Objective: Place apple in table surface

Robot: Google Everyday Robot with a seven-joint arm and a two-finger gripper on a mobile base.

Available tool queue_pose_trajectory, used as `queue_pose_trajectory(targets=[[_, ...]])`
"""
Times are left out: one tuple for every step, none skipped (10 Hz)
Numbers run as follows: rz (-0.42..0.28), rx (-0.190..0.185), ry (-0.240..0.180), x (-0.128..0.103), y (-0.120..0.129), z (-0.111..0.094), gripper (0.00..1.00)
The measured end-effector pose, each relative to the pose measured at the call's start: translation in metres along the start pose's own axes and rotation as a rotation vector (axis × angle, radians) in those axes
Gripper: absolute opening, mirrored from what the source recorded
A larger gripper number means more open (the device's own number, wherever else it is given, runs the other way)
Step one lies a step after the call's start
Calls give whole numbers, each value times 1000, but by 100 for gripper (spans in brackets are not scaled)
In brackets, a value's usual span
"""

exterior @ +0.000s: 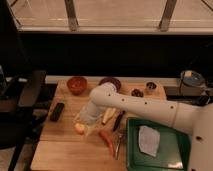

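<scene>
The apple (79,129) is small, round and yellow-orange. It sits at the tip of my gripper (83,123), well above the table surface (60,145), a light tan wooden top. My white arm reaches in from the right and bends down over the left-middle of the table. The gripper is right over the apple and partly hides it.
An orange bowl (76,84) and a purple bowl (110,82) stand at the back. A carrot (106,141), a black-handled tool (118,120) and a yellow piece (108,115) lie near the gripper. A green tray (170,150) with a white cloth (148,140) is at the right, a black object (57,111) at the left.
</scene>
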Motion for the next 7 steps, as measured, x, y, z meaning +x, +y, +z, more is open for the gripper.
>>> queue_pose_trajectory(targets=[[-8, 28, 7, -2, -3, -21, 0], [-19, 64, 16, -5, -6, -49, 0], [-28, 102, 25, -8, -10, -80, 0], [-33, 118, 29, -11, -14, -97, 0], [-38, 130, 31, -15, -17, -110, 0], [-39, 137, 32, -17, -20, -119, 0], [-40, 136, 31, -18, -20, -120, 0]])
